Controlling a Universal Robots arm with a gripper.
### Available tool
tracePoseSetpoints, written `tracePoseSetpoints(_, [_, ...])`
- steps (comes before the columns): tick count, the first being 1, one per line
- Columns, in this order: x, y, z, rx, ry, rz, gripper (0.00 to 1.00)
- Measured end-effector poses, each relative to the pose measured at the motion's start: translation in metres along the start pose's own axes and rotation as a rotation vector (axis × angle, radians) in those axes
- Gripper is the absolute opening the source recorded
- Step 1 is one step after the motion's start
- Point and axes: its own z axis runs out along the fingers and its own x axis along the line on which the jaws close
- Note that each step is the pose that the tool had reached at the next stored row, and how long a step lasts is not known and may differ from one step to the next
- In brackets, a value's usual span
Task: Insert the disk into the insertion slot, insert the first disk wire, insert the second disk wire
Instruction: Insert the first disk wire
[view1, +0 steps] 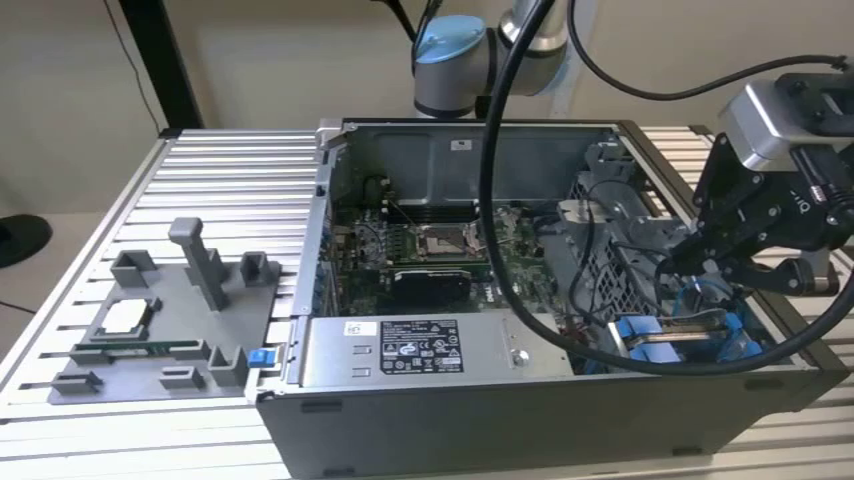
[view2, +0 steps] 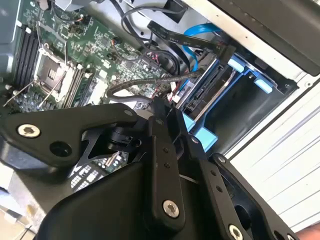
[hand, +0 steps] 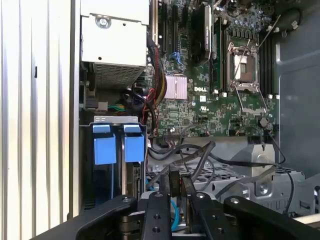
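My gripper (view1: 697, 272) hangs over the case's drive bays at the exterior view's right. In both wrist views its black fingers (hand: 159, 202) are closed on a black connector of a disk wire (hand: 174, 182), whose dark cable (view2: 145, 81) trails toward the motherboard. The disk (view2: 209, 91) sits in the insertion slot (view2: 240, 97), its connector edge facing out and its blue frame (view2: 200, 134) just beyond my fingertips (view2: 161, 116). Two blue tabs (hand: 105, 146) mark the bays. A light blue cable (view2: 200, 35) loops above the disk.
The open computer case (view1: 534, 420) stands on a slatted aluminium table (view1: 227, 180). It holds the motherboard (view1: 427, 250), a grey labelled power-supply box (view1: 414, 350) and a perforated metal cage (hand: 250, 180). A grey fixture (view1: 147, 340) with small parts lies at the exterior view's left.
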Motion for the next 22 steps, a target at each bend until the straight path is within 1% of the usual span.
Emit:
tracePoseSetpoints(4, [0.0001,-0.0001,0.0004,-0.001,-0.0002,0.0,0.0])
tracePoseSetpoints(5, [0.0001,-0.0001,0.0004,-0.0011,-0.0002,0.0,1.0])
tracePoseSetpoints(14, [0.0009,0.0002,0.0029,0.0,-0.0013,0.008,1.0])
tracePoseSetpoints(19, [0.0009,0.0019,0.0031,0.0024,-0.0085,0.016,1.0])
tracePoseSetpoints(20, [0.0009,0.0021,0.0032,0.0031,-0.0095,0.018,0.0])
tracePoseSetpoints(22, [0.0009,0.0025,0.0032,0.0043,-0.011,0.022,0.0])
